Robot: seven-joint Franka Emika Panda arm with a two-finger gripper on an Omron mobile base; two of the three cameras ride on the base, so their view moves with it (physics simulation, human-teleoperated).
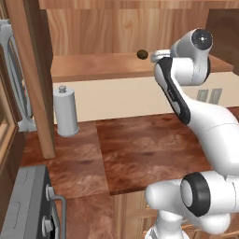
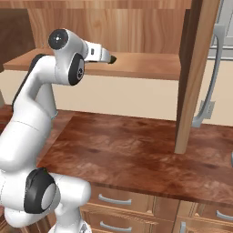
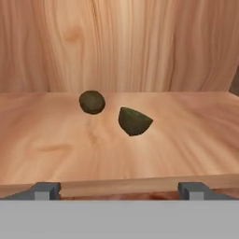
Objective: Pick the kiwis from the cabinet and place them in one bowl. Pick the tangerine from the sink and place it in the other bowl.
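Note:
Two dark olive-brown kiwis lie on the light wood shelf of the cabinet (image 3: pixel 56 149), one further back (image 3: pixel 92 102) and one nearer (image 3: pixel 135 121), a small gap between them. One kiwi (image 1: pixel 142 54) also shows from the left base. My gripper (image 3: pixel 119 190) is open and empty at the shelf's front edge, level with the fruit and pointing at it. Its fingertips (image 3: pixel 46 189) stand wide apart, short of both kiwis. From the right base the gripper (image 2: pixel 112 59) hovers just over the shelf (image 2: pixel 145 63). The bowls, the tangerine and the sink are out of view.
The cabinet's brown door (image 2: pixel 195 68) stands open to the right with a grey bar handle (image 2: pixel 211 77). Below lies a dark wood-grain counter (image 1: pixel 140 154) with a grey canister (image 1: pixel 65 110) at its back left. A toaster oven sits at the lower left.

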